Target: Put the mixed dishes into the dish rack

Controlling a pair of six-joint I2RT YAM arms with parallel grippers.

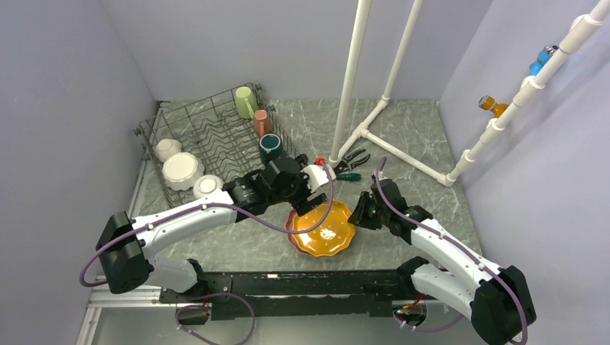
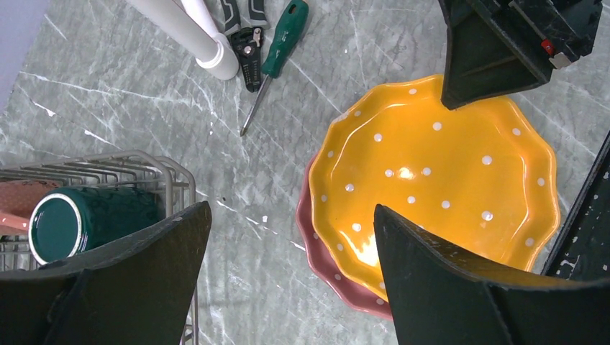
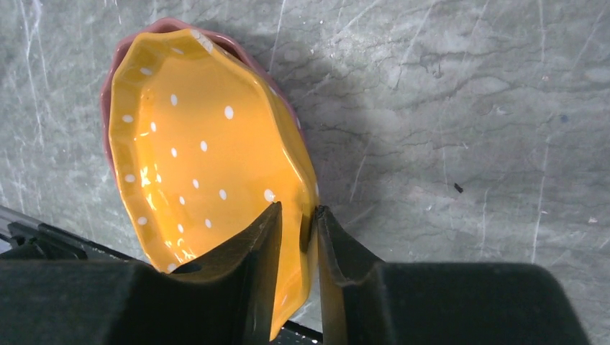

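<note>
Surface: grey-green marbled table [image 1: 403,136], boxed in by pale lilac walls. Clock directions are read in the top view, with 12 straight away from the arm bases.

Nearest the bases, at table centre, an orange white-dotted scalloped plate [image 1: 321,228] lies on a pink scalloped plate [image 2: 316,244]. Only the pink plate's rim shows, at the 9 o'clock side. Neither plate is in the rack.

Right gripper [image 3: 297,215]: at the orange plate's 3 o'clock edge. The jaws are nearly together and straddle the rim, one finger inside and one outside. Cannot tell whether the pads press the rim.

Left gripper [image 2: 291,208]: jaws spread wide with nothing between them. It hangs over the plates' 10 o'clock edge.

At 1 o'clock from the plates and just beyond them are black-handled pliers [image 1: 352,159] and a green-handled screwdriver [image 1: 349,176], beside the foot of a white plastic pipe frame [image 1: 350,79].

At 10 o'clock, the dark grey wire dish rack [image 1: 194,108]:
- Right side, near to far: dark teal mug [image 1: 270,146], small pink mug [image 1: 262,122], pale green mug [image 1: 245,101].
- Left side, near to far: small white round dish [image 1: 208,186], scalloped white bowl [image 1: 183,170], plain white bowl [image 1: 167,149].
</note>
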